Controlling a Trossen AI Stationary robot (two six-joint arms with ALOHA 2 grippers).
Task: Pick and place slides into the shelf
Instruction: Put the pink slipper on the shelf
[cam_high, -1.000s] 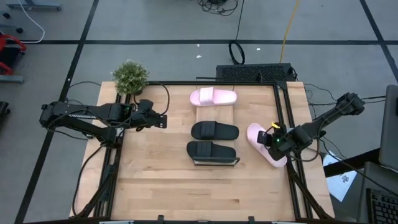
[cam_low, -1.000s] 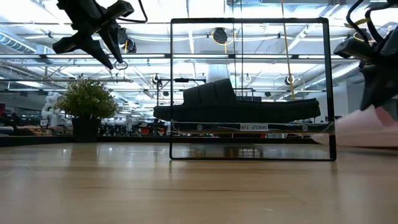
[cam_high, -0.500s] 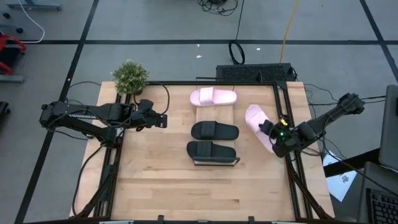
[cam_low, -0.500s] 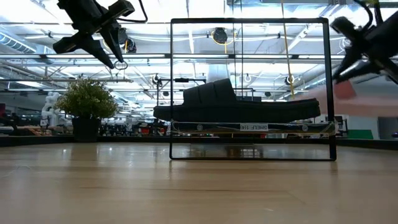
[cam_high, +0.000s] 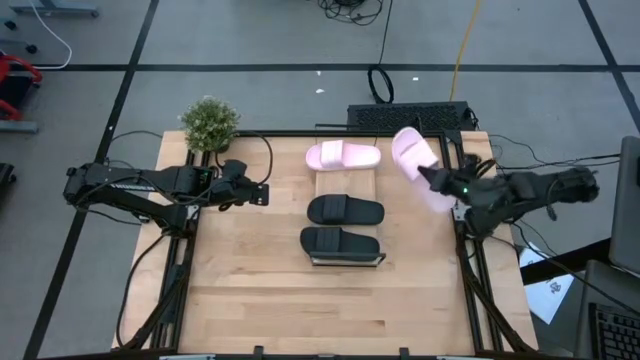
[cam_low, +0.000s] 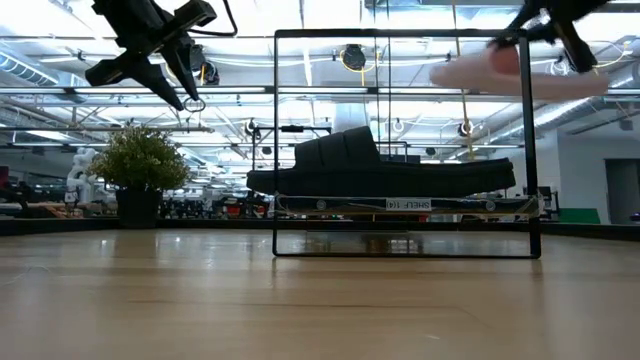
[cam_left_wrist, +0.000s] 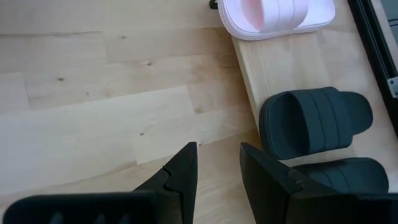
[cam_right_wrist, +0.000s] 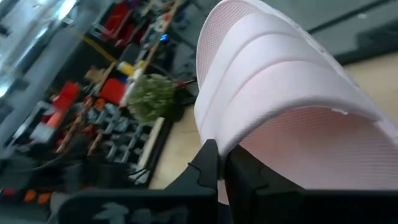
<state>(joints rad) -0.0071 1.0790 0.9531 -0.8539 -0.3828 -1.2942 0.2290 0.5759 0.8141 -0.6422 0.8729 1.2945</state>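
My right gripper (cam_high: 430, 177) is shut on a pale pink slide (cam_high: 411, 153), high above the table's far right corner; the low view shows that slide (cam_low: 520, 74) up near the frame's top. The shelf (cam_high: 345, 183), a pale wooden board, carries a second pink slide (cam_high: 343, 155) at its far end and two black slides (cam_high: 345, 210) (cam_high: 340, 242) nearer. All three lie sole down on the board. My left gripper (cam_high: 264, 194) hangs open above the table's left part, with bare wood showing between its fingers (cam_left_wrist: 186, 171). My right gripper pinches the pink slide's wide strap at its edge (cam_right_wrist: 219, 138): one finger (cam_right_wrist: 208, 163) is outside the strap and the other (cam_right_wrist: 244, 169) under it. The fingers come nearly level from the table's right side. The slide is lifted clear, tilted, with its toe toward the far edge.
A potted plant (cam_high: 210, 123) stands at the far left corner. Black frame rails (cam_high: 462, 250) run along the table's left and right sides. A tall metal frame (cam_low: 400, 36) at the shelf's near end shows in the low view. Bare tabletop (cam_high: 330, 300) lies toward the near edge.
My right gripper has risen and gone toward the far edge, tipping from pointing down to nearly level. The pink slide, which lay at the table's right edge, has come up with it, lifted clear and swung round. My left gripper has kept still.
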